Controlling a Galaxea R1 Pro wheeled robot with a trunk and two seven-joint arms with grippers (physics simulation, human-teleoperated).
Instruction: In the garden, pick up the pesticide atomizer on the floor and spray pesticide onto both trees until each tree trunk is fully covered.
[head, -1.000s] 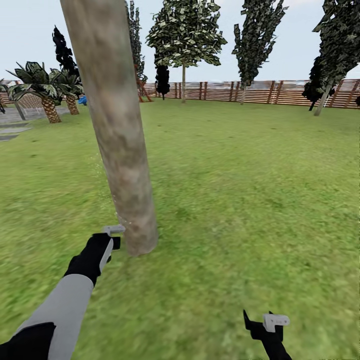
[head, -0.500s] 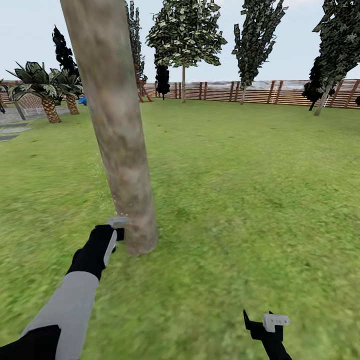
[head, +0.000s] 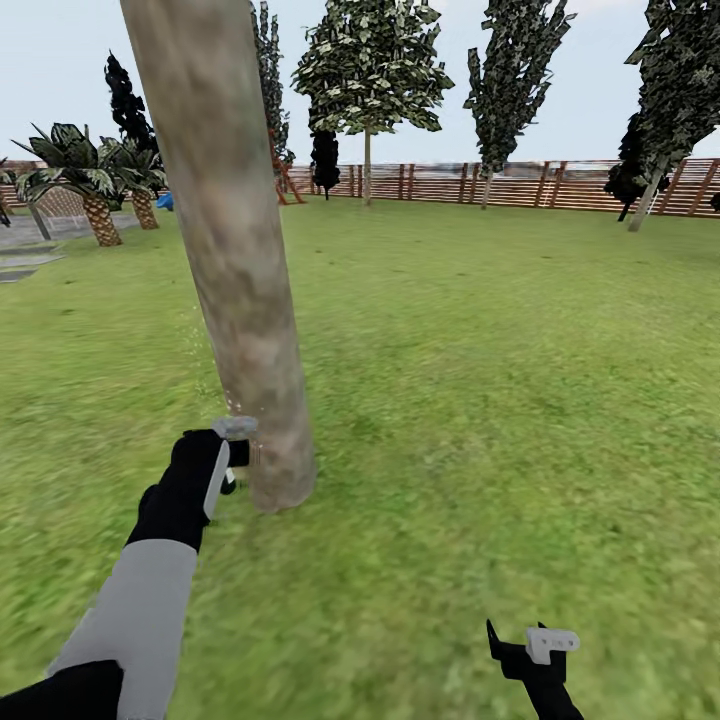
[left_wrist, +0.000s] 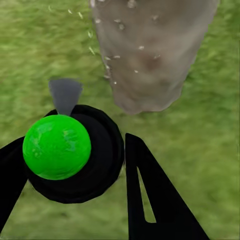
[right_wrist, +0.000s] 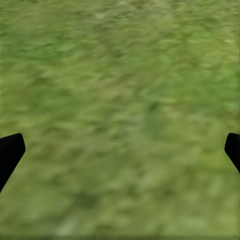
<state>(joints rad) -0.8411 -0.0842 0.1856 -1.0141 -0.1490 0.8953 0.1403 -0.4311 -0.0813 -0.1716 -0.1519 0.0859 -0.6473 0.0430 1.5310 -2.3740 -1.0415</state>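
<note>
The left end effector (head: 232, 452), closed around the black pesticide atomizer with a green ball top (left_wrist: 57, 146), has risen along the thick pale grey-beige tree trunk (head: 235, 260), so spraying climbs higher. The right end effector (head: 535, 645) hangs open above the green grass floor (head: 480, 380).

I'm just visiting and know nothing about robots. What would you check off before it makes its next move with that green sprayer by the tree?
1. Sprayer held: ok. The left gripper is shut on the atomizer, its green top showing between the fingers.
2. Nozzle aimed at the tree trunk: ok, its grey tip points toward the bark.
3. Spray reaching the bark: ok, pale specks show on and beside the trunk near its base.
4. Trunk fully covered: cannot tell; higher bark shows no clear specks.
5. Right gripper out of the way: ok, open, hanging over the grass.
6. Second tree located: cannot tell from here.
</note>
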